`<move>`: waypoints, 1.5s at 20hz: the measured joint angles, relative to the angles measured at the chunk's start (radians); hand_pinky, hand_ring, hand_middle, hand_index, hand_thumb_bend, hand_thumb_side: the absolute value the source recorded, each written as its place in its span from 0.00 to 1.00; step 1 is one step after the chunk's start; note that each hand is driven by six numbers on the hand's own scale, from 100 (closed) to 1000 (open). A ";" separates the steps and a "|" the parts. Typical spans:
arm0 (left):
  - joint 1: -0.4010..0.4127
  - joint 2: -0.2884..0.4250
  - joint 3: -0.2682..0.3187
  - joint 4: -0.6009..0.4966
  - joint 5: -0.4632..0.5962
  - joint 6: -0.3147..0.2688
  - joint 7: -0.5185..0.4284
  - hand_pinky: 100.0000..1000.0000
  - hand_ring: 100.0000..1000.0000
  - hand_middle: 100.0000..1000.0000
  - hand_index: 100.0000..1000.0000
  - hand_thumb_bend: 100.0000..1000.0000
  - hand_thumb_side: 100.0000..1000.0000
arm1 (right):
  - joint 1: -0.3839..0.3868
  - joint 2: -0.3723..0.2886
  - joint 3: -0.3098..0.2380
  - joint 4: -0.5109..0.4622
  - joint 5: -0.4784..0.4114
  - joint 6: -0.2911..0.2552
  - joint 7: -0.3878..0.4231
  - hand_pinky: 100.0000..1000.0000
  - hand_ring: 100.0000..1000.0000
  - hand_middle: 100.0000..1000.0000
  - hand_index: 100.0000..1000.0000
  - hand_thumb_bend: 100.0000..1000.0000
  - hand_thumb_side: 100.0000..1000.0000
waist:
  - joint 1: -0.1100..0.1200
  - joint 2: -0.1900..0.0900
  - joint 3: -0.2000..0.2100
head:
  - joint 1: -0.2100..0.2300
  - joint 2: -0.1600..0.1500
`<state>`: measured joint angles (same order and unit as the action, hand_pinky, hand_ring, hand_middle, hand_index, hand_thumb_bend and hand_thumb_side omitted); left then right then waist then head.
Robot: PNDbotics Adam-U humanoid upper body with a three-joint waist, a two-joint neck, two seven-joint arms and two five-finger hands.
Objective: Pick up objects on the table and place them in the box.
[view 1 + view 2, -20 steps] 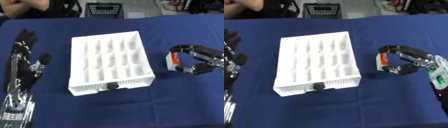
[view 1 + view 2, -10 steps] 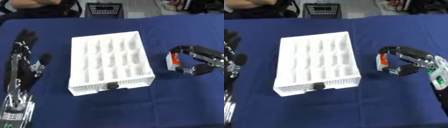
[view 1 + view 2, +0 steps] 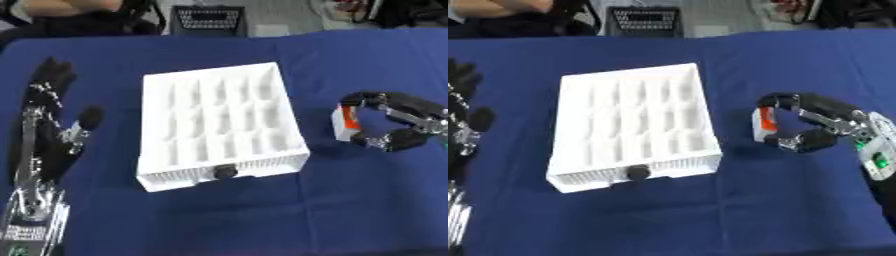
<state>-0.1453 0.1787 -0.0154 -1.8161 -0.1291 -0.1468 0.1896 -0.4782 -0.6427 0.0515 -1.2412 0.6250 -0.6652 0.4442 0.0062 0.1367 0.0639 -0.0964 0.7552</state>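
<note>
1. Right robot hand point(image 3: 815, 125) curls round a small white-and-orange object point(image 3: 761, 124) on the blue tabletop point(image 3: 350, 200), right of the white box point(image 3: 219, 125).
2. Left robot hand point(image 3: 48, 130) rests spread, far left.
3. The object's far side is hidden by fingers.

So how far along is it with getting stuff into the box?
Nothing looks done: the box compartments show only white. In hand: the right hand curls round a small white and orange object on the table, right of the box. Left: lifting it over and dropping it in. The left hand rests open.
</note>
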 measured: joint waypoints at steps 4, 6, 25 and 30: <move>0.000 0.000 0.000 0.002 0.000 0.000 0.000 1.00 0.91 0.87 1.00 1.00 0.61 | -0.001 -0.003 -0.004 -0.010 -0.008 -0.001 -0.001 0.84 0.89 0.95 0.97 0.34 0.79 | 0.000 0.000 0.000 | 0.000 0.000; 0.000 0.000 0.000 0.002 0.000 0.000 0.000 1.00 0.91 0.87 1.00 0.99 0.61 | -0.004 -0.008 -0.006 -0.010 -0.011 -0.001 -0.001 0.84 0.90 1.00 0.99 0.38 0.80 | 0.000 0.000 0.000 | 0.000 0.000; 0.001 0.000 -0.002 0.005 0.001 -0.002 -0.002 1.00 0.91 0.87 1.00 0.99 0.61 | -0.096 0.001 -0.010 0.104 -0.042 0.032 0.032 0.87 0.92 1.00 1.00 0.49 0.81 | 0.000 0.000 0.001 | -0.001 0.000; 0.001 0.000 -0.005 0.005 0.001 -0.003 -0.004 1.00 0.91 0.87 1.00 0.99 0.61 | -0.102 0.011 -0.012 0.135 -0.036 0.036 0.036 0.87 0.92 1.00 1.00 0.49 0.81 | 0.000 0.000 0.004 | -0.001 0.000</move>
<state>-0.1444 0.1786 -0.0200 -1.8109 -0.1276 -0.1500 0.1858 -0.5803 -0.6314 0.0396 -1.1067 0.5890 -0.6294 0.4800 0.0062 0.1365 0.0678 -0.0974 0.7549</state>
